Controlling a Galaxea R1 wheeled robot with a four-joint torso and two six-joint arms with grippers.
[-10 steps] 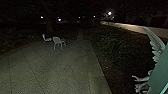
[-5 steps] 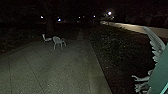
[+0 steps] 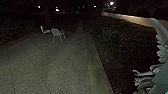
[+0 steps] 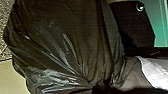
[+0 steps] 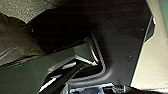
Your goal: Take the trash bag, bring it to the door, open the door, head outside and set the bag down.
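The black trash bag [image 4: 62, 45] looms large in the left wrist view, shiny and creased. Its folds draw together at my left gripper [image 4: 92, 87], which is shut on the gathered plastic. Part of the same dark bag [image 5: 15, 42] shows in the right wrist view, beside the robot's wide dark plate. How the right gripper stands cannot be made out.
Night-time paving [image 3: 57, 65] stretches ahead, with a pale chair [image 3: 57, 33] and another pale seat [image 3: 45, 30] on it. Dark planting [image 3: 117, 42] borders the right edge. Pale leafy shapes [image 3: 161, 45] and a green surface [image 3: 161, 80] stand close at right.
The whole head view has shifted: the chairs and far lights sit higher in it, and the leafy shapes at right appear larger and farther right.
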